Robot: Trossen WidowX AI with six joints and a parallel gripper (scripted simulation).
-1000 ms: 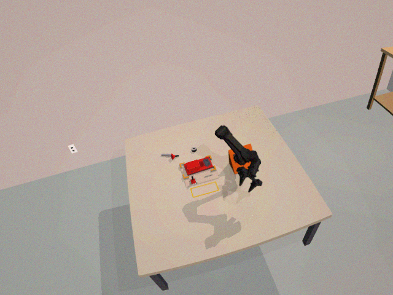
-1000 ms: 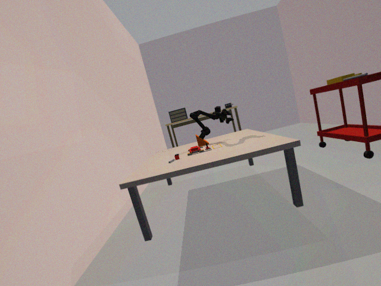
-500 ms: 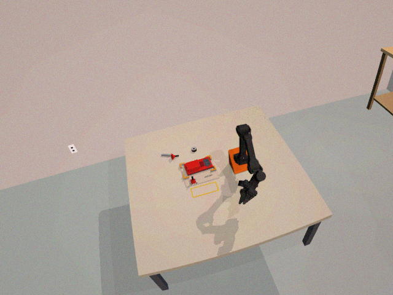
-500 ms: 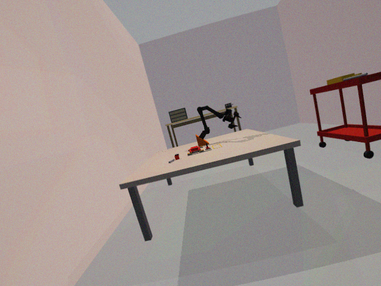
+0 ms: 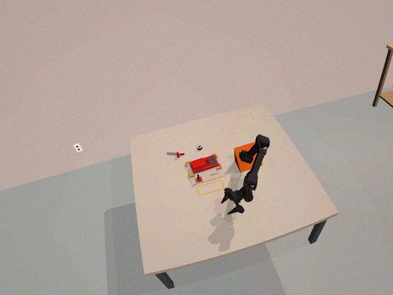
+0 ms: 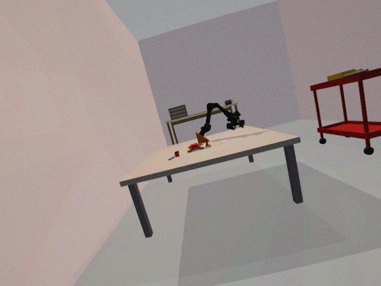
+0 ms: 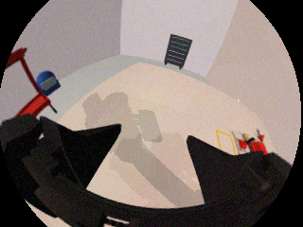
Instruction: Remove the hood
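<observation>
The red toy car (image 5: 206, 163) (image 6: 194, 148) (image 7: 258, 148) sits between orange corner brackets on the table. A raised red panel at its left end in the top camera looks like the hood and rests on the car; its edges are too small to make out. The marked area (image 5: 212, 192) (image 7: 219, 140) is a yellow outline with nothing inside, in front of the car. My gripper (image 5: 225, 208) (image 6: 237, 127) (image 7: 154, 134) is wide open and empty. It hangs above the table, to the right of and in front of the marked area in the top view, touching nothing.
A small red part with a black top (image 5: 199, 179) stands between car and marked area, beside tiny pieces (image 5: 214, 174). A grey-and-red tool (image 5: 178, 154) and a small black wheel (image 5: 199, 147) lie behind the car. The orange block (image 5: 242, 166) (image 6: 201, 137) is at the arm's base.
</observation>
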